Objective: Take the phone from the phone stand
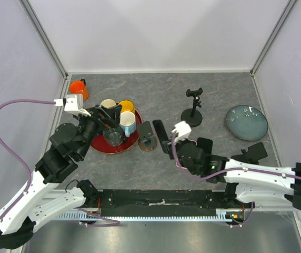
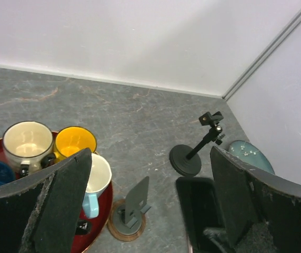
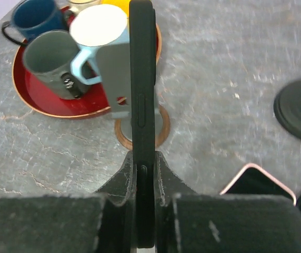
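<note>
From the right wrist, the lower end of the phone vanishes between the jaws of the right gripper, and the phone covers part of the phone stand. The blue mug is clipped by the top edge, the black round base by the right. A dark, pink-rimmed thing is half covered; what it is cannot be told. From the left wrist, the fingers of the left gripper hide much of the red tray and part of the teal plate

Six mugs, one red tray, one phone stand, one black phone in the right gripper, one clamp stand, one teal plate
</note>
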